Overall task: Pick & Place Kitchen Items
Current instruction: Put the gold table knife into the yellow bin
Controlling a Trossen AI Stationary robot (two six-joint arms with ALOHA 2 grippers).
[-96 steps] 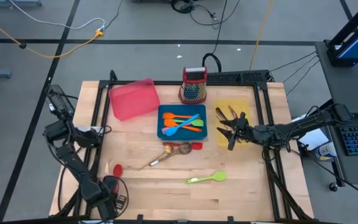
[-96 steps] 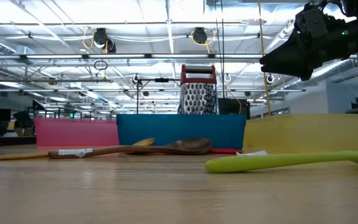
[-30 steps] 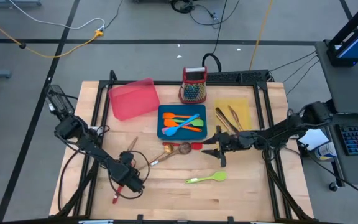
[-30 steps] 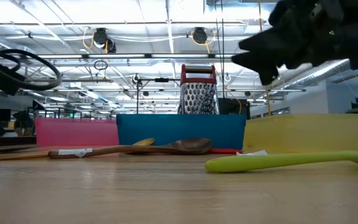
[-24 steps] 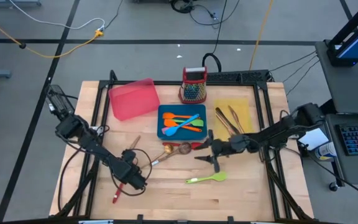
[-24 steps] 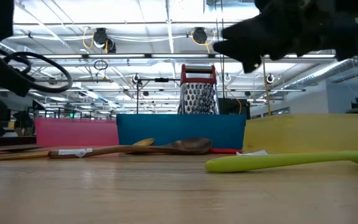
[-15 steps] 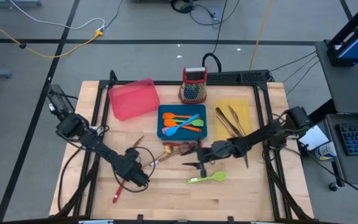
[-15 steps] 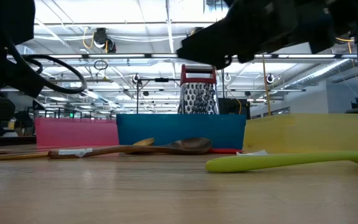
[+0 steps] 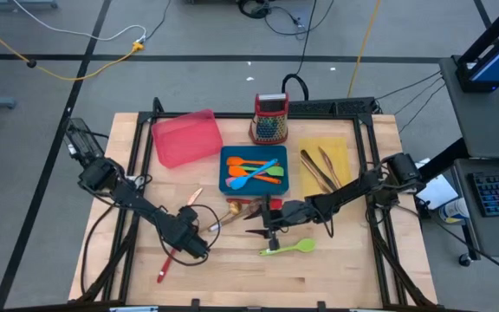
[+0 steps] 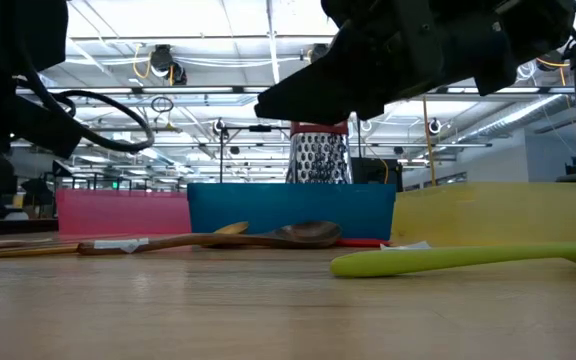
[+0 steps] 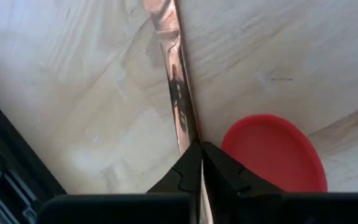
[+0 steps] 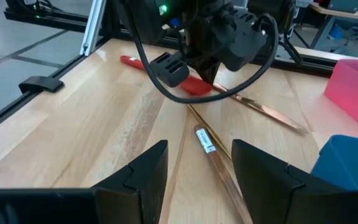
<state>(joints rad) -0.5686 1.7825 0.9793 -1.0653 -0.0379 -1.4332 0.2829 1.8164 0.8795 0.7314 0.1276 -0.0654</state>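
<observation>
Mid-pick: left gripper (image 9: pixel 191 227) fingers clenched on copper-toned utensil (image 11: pixel 174 93) near the desk's (image 9: pixel 336 269) left centre, due next for a tray; right gripper (image 9: pixel 267 227) fingers released, over wooden spoon (image 9: pixel 236 211).

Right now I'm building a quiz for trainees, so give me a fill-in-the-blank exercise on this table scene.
1. The left gripper is shut on a thin ____-toned utensil.
2. The orange and blue utensils lie in the ____ tray.
3. The right gripper hangs open above the table, holding ____.
4. The grater stands between the pink tray and the ____ tray.

Missing words: copper; blue; nothing; yellow
</observation>
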